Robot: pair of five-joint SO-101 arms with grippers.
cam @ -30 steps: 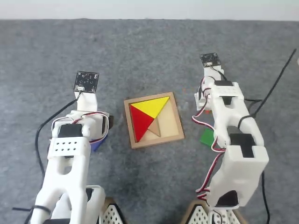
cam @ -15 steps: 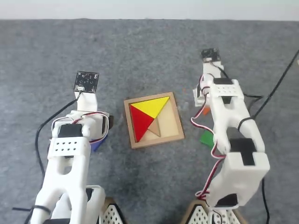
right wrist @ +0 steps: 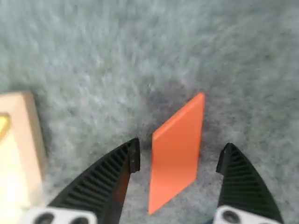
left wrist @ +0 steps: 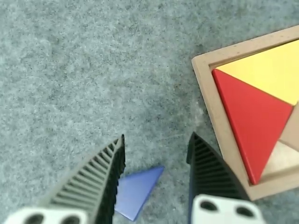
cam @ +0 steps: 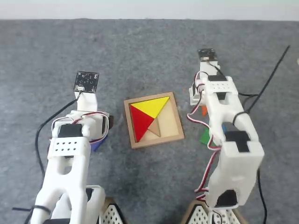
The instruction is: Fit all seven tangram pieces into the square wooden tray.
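Note:
The square wooden tray (cam: 178,136) lies between the arms, holding a yellow triangle (cam: 152,106) and a red triangle (cam: 140,122). In the left wrist view my left gripper (left wrist: 157,140) is open above the mat, a blue triangle (left wrist: 138,191) lying between its fingers, with the tray (left wrist: 203,74) just beside. My right gripper (right wrist: 182,145) is open over an orange parallelogram (right wrist: 177,151) that lies flat between its fingers. From above, the orange piece (cam: 203,110) peeks out beside the right arm and the blue triangle (cam: 97,145) beside the left arm.
A green piece (cam: 204,136) lies on the grey mat right of the tray, partly under the right arm, and a small blue bit (cam: 224,127) shows under that arm. A tray corner (right wrist: 25,135) is near the right gripper. Black cables trail at the right.
The right arm has shifted away from its base and slightly toward the tray, coming over the orange piece. The left arm and the pieces in the tray have not moved.

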